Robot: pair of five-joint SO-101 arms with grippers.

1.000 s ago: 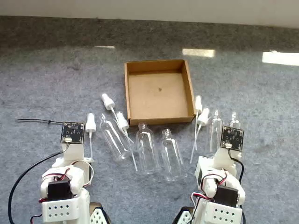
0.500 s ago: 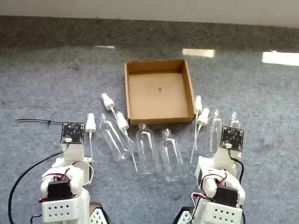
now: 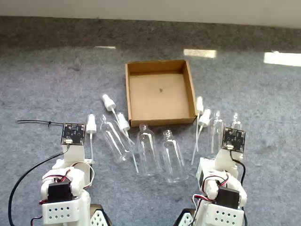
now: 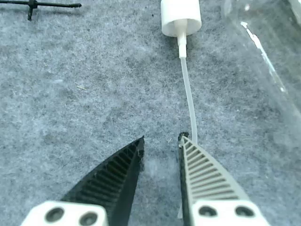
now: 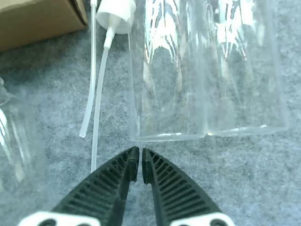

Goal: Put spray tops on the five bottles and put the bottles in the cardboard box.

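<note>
The grey felt table (image 3: 56,75) bears the open cardboard box (image 3: 160,101) at its middle. Near the box's closer wall three capless bottles lie on their sides: the slanted bottle (image 3: 114,139), the middle bottle (image 3: 146,150) and the third bottle (image 3: 172,154). The pair of bottles (image 3: 217,129) lies side by side before the right arm. The right wrist view shows their flat bases facing the right gripper (image 5: 140,157), its fingers pressed almost together on nothing, just short of them. Three loose spray tops (image 3: 123,122) lie left of the box and two more spray tops (image 3: 204,117) lie by its right corner. The left wrist view shows the left gripper (image 4: 161,143) spread, with the nearest spray top (image 4: 181,16) reaching its tube to the white fingertip. A thin black cable tie (image 3: 35,122) lies far left.
</note>
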